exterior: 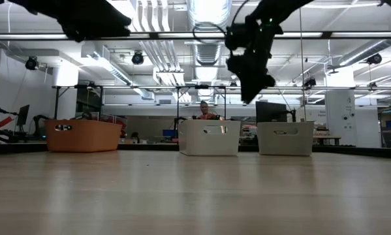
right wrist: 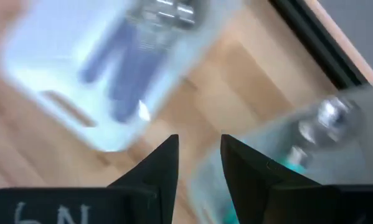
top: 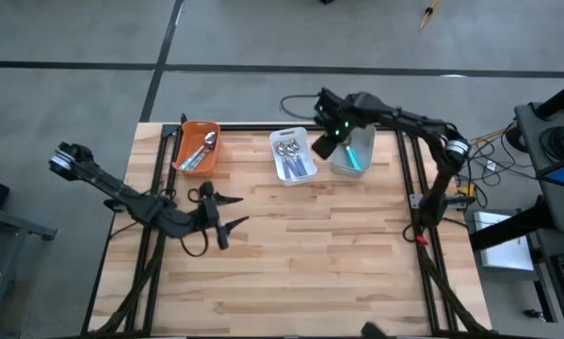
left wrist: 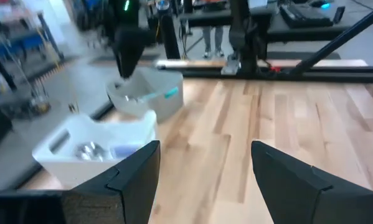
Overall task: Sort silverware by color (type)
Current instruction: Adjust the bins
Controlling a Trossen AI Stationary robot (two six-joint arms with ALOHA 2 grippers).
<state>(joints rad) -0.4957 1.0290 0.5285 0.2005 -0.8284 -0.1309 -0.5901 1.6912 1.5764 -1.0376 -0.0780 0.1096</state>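
All silverware (top: 292,156) in bins, below right fingers (top: 325,146) (empty).

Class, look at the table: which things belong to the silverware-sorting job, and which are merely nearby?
Belongs to the job:
purple-handled silverware in the white bin
teal-handled silverware in the grey bin
silverware in the orange bin

Merely nearby:
cables off the table's right edge

Right wrist view is smeared: the white bin (right wrist: 80,74) and its lavender-handled pieces (right wrist: 121,68) are soft streaks, spoons or forks impossible to say. The grey bin (right wrist: 311,162) runs off the frame at 4 o'clock. From above, the right gripper (top: 325,144) covers the grey bin's 9 o'clock rim. Low view: bin walls hide all silverware, and both arms are cut off at 12 o'clock.
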